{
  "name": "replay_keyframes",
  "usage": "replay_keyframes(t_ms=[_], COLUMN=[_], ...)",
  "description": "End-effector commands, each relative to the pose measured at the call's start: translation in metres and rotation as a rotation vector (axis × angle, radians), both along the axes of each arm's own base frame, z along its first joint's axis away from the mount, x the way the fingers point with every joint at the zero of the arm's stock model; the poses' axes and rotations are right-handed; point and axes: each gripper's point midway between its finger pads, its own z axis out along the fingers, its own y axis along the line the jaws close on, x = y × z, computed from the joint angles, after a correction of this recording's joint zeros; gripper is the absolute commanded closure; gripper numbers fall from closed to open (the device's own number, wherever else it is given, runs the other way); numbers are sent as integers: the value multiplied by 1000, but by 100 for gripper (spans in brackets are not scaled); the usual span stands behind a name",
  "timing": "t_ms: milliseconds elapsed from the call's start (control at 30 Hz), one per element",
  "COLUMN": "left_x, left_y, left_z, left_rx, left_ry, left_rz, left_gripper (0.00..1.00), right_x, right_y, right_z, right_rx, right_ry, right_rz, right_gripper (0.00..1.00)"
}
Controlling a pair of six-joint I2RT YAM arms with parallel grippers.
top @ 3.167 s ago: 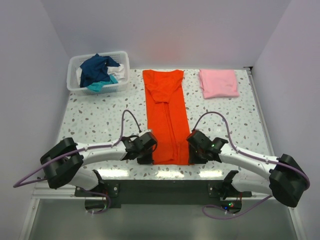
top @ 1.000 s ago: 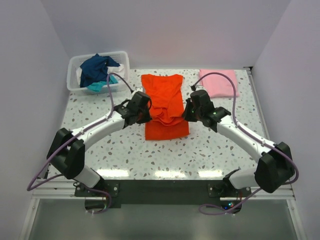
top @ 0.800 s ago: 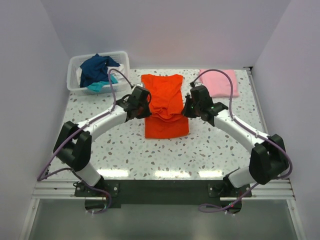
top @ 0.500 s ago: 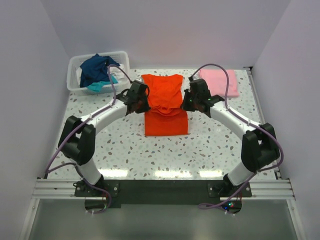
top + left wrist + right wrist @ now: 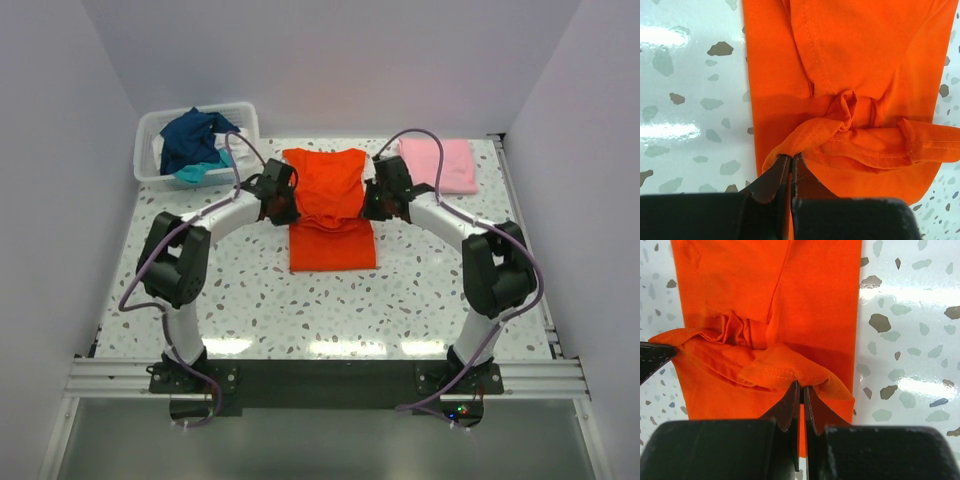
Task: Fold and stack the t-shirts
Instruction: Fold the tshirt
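The orange-red t-shirt (image 5: 330,205) lies in the middle of the table, its near end doubled over toward the collar. My left gripper (image 5: 284,203) is shut on the hem's left corner (image 5: 790,150) at the shirt's left edge. My right gripper (image 5: 378,203) is shut on the hem's right corner (image 5: 802,382) at the shirt's right edge. Both hold the hem just above the lower layer. A folded light pink t-shirt (image 5: 443,163) lies at the back right. Navy, teal and white shirts (image 5: 195,140) are heaped in the basket.
The translucent white plastic basket (image 5: 148,165) stands at the back left corner. Both arms arch over the speckled tabletop (image 5: 240,290) from the near edge. White walls close in the back and both sides.
Both grippers have carried the shirt's near hem from the table's front edge toward the back, folding the long shirt over itself. In the last second they moved a little farther back.
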Motion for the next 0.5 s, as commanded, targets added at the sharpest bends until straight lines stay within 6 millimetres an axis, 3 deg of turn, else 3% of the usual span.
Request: replay_keyframes(t_ms=[0,100,200,233,267,300,333,400,467], left_x=[20,22,23,24,25,27,27,26,24], left_y=[-9,-7,-8,-9,-9,-10,-11,-12,-10], left_z=[11,4,4,8,11,15,23,30,44], left_rx=[-38,-34,-45,-49,-48,-50,-59,-66,-73], left_ry=[-49,-27,-24,-29,-35,-44,-58,-70,-95], left_rz=[-44,-40,-52,-59,-63,-70,-76,-86,-84], left_gripper=[99,96,82,67,61,58,41,25,4], right_x=[20,23,27,28,30,31,32,34,36], right_y=[8,7,6,6,6,5,5,4,4], right_z=[14,7,-1,-2,0,-1,0,5,13], right_rx=[30,26,19,19,18,12,4,-8,-19], right_ry=[-61,-54,-41,-37,-36,-32,-31,-30,-39], right_rz=[17,14,15,12,13,11,17,20,28], right_gripper=[100,100,91,86,80,65,57,34,24])
